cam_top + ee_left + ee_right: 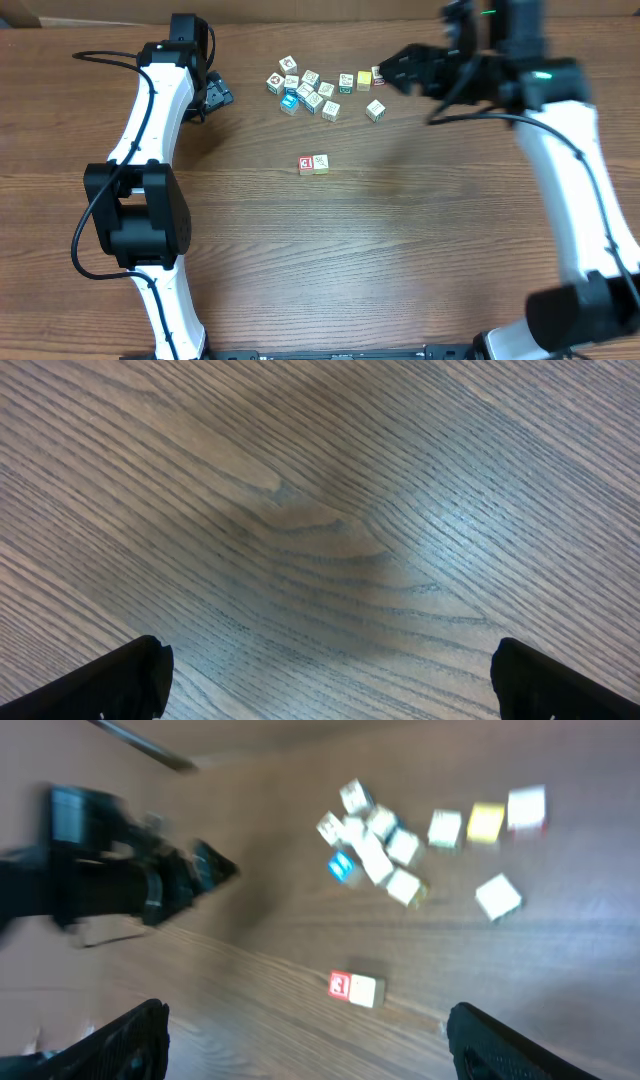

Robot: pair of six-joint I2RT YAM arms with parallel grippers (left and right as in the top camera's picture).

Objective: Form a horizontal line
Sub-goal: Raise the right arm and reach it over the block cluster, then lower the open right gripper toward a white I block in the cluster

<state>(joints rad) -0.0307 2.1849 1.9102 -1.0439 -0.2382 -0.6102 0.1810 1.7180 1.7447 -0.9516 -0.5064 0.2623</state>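
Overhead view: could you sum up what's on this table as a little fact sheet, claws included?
row so far: red-and-white cube and cream cube, touching side by side
bunch of cubes: farther back, irregular, roughly a dozen
left claw: open, empty, over bare table
right claw: open, empty, near the bunch's right end

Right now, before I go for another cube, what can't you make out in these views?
1. Cube face pictures: too small overhead, motion-blurred in the right wrist view, on both the pair and the pile.
2. One cube by the right gripper: partly hidden overhead by its fingers.
3. The left gripper: the left wrist view cuts its fingers at the bottom edge and shows only table, no cubes.
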